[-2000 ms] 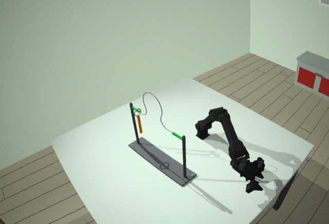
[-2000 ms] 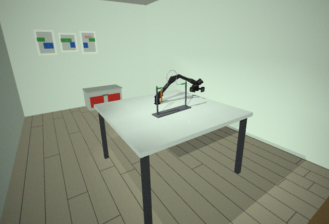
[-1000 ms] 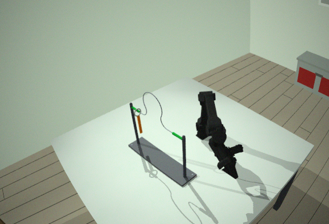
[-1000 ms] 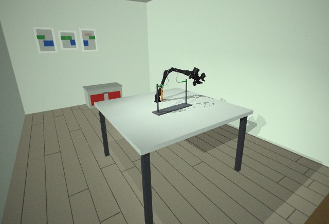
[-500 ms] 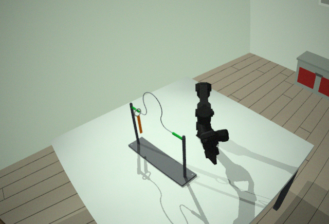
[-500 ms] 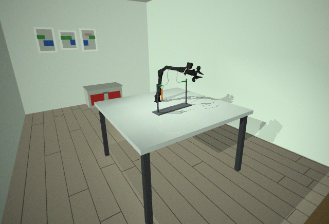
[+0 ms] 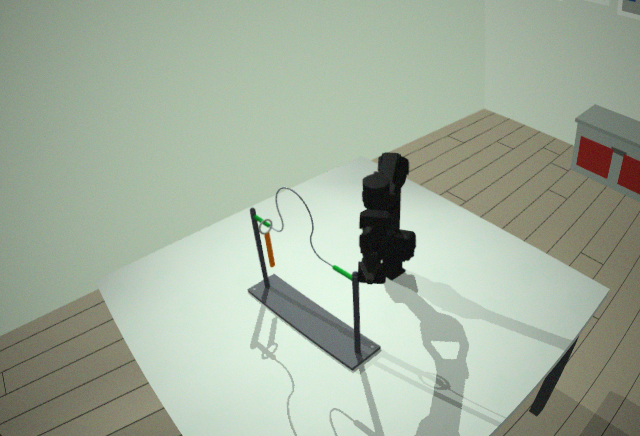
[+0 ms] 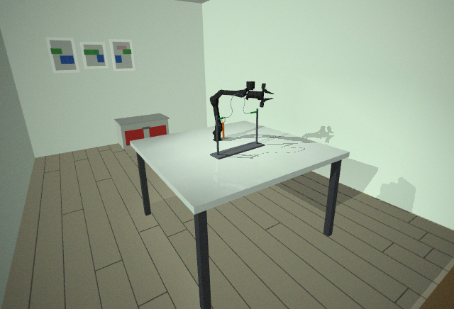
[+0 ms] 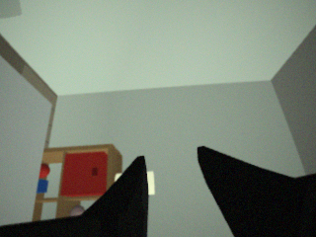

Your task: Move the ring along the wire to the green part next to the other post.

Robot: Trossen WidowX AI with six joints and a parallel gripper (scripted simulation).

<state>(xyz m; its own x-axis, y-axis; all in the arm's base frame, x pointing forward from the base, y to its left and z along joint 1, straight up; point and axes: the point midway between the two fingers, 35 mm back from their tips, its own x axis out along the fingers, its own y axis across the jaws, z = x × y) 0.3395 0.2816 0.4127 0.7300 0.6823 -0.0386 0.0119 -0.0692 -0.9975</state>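
The ring [image 7: 266,223] hangs on the green part [image 7: 260,218] of the wire beside the far post [image 7: 260,250]. Its orange handle [image 7: 269,251] [image 8: 223,130] hangs straight down. The thin grey wire [image 7: 301,202] loops up and then drops to the other green part [image 7: 341,270] [image 8: 252,112] at the near post [image 7: 356,312] [image 8: 257,126]. My gripper [image 7: 367,275] [image 8: 269,96] [image 9: 171,158] is open and empty. It is held high, above and just beyond the near post's top, and points away from the wire at the room. It is far from the handle.
The posts stand on a dark base plate [image 7: 310,320] in the middle of the white table [image 7: 180,317]. The arm's base stands behind the wire. A grey cabinet with red doors [image 7: 607,154] [image 8: 145,130] is by the wall. A wooden shelf [image 9: 84,173] shows in the wrist view.
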